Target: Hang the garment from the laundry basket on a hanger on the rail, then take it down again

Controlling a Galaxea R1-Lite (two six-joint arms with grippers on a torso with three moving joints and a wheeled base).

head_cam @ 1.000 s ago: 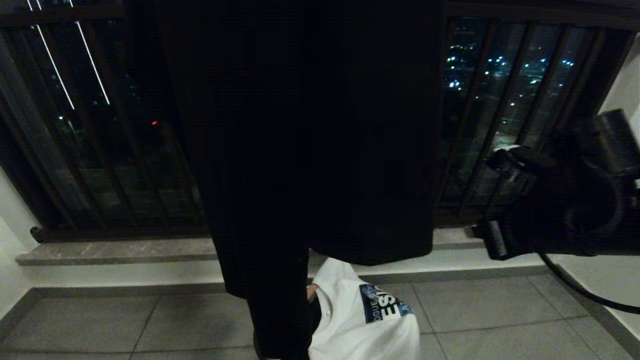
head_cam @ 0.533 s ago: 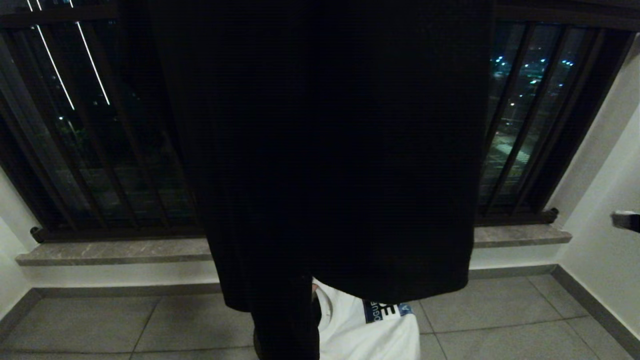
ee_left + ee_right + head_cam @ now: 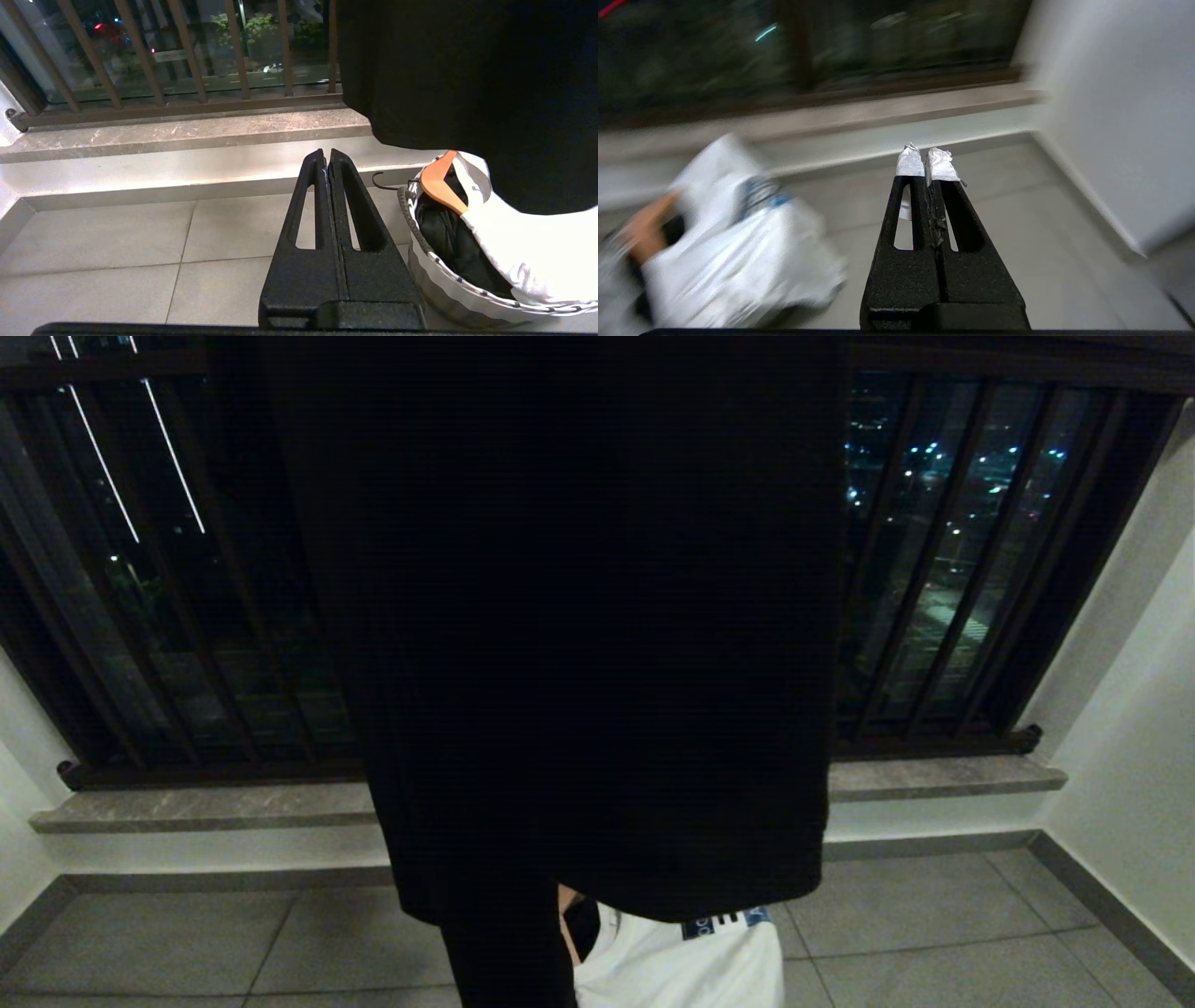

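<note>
We see a floor of large grey square tiles [image 3: 934,915] with thin dark grout lines, edged by a darker grey skirting strip along the white walls. On it stands a small round laundry basket with a pale ribbed rim [image 3: 448,280], close to the step below the grey stone window ledge [image 3: 187,133]. A white garment with a blue printed patch [image 3: 691,961] spills over the basket's edge.

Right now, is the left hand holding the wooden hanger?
No. The left hand is shut on nothing over the floor, while the wooden hanger lies in the laundry basket beside it.
</note>
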